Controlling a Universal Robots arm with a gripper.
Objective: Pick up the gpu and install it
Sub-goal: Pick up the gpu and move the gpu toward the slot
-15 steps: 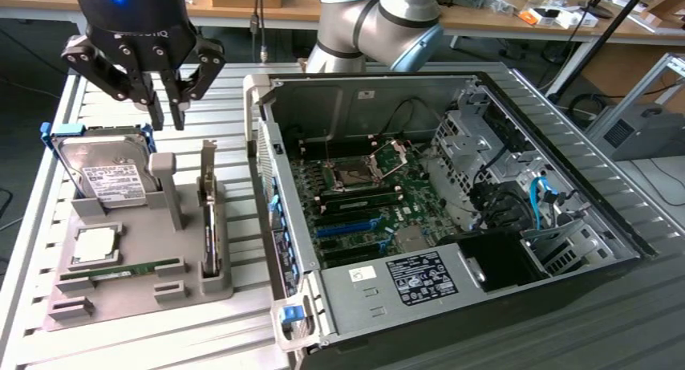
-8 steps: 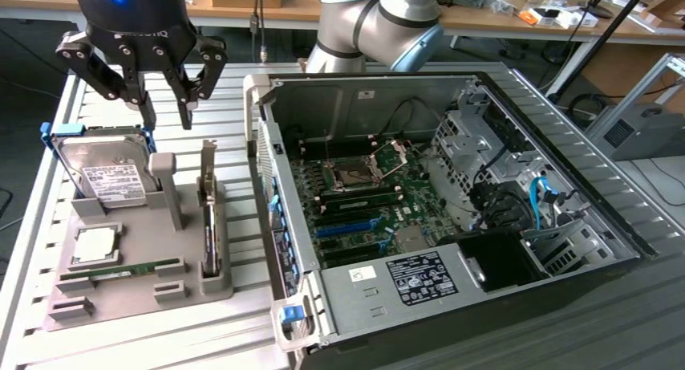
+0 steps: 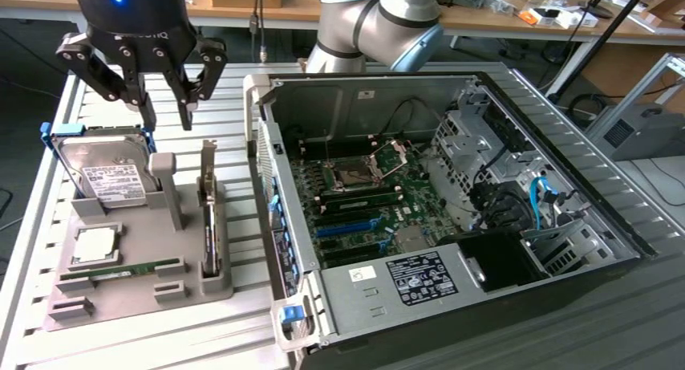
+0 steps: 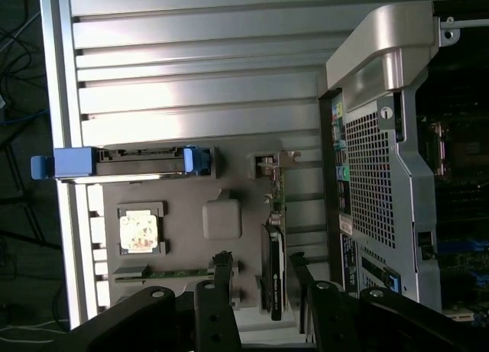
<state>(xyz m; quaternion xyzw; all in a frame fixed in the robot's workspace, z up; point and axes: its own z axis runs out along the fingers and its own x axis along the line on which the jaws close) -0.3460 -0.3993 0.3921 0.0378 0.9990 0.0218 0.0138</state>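
Currently pinching nothing with the black two-fingered gripper [image 3: 164, 113], fingers only partly open. Hovering above the thin dark rectangular gpu card [image 3: 210, 217] with its silver bracket, standing on edge in a slot of the grey moulded tray [image 3: 118, 306], apart from both fingertips. Beside it, past one finger: silver hard drive with white label [image 3: 107, 177], square processor chip [image 3: 95, 243], slim green memory stick [image 3: 127, 270]. Farther, past the other finger: open black computer case [image 3: 354, 298], green motherboard [image 3: 364, 201] exposed.
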